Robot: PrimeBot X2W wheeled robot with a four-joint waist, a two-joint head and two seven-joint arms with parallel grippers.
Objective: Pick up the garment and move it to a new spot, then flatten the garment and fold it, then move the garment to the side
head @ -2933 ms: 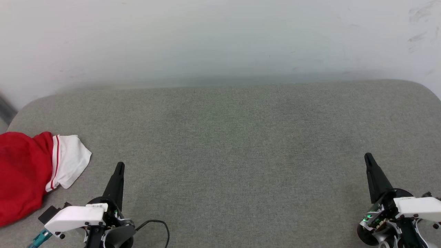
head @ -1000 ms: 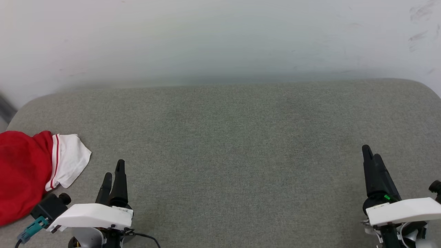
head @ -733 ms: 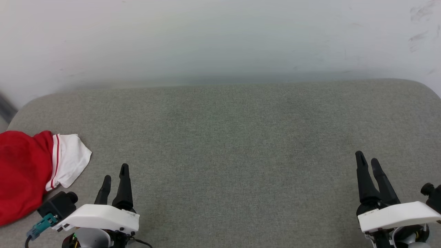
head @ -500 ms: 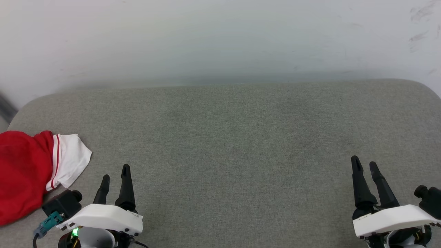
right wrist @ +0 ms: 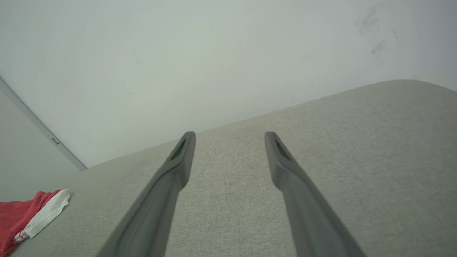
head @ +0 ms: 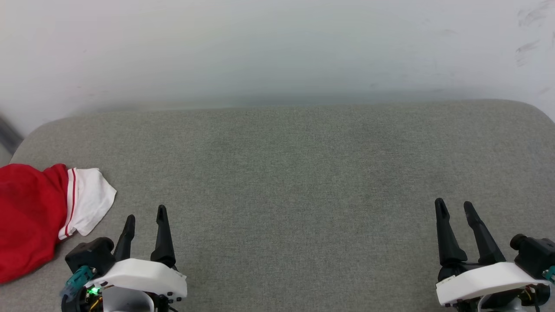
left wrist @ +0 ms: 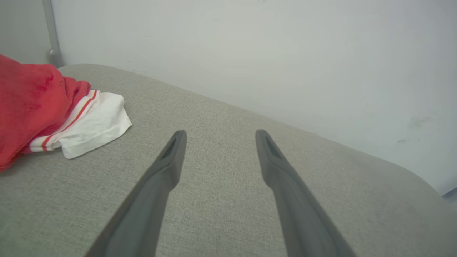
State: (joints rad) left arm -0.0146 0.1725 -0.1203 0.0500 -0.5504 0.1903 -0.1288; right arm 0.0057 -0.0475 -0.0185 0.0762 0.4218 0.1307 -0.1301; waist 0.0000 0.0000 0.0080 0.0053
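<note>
The garment point(head: 30, 216) lies bunched at the left edge of the grey cushioned surface point(head: 282, 173), red with a white sleeve and red-striped trim pointing right. The left wrist view has it at upper left point(left wrist: 43, 110), and it sits small at lower left in the right wrist view point(right wrist: 25, 214). My left gripper point(head: 145, 212) stands open just right of the sleeve, apart from it, nothing between its fingers point(left wrist: 167, 167). Far off at the lower right, my right gripper point(head: 453, 206) is open and empty too, its fingers point(right wrist: 175, 167) spread over bare fabric.
A pale wall point(head: 277, 47) rises right behind the cushioned surface. The surface's rounded corners fall away at far left point(head: 26, 138) and far right point(head: 537, 110). A grey strip runs down the wall at the left point(right wrist: 39, 128).
Both grippers have turned about their wrists, so two spread fingers now show where one showed edge-on, and both have drawn back toward the near edge. The garment has not moved.
</note>
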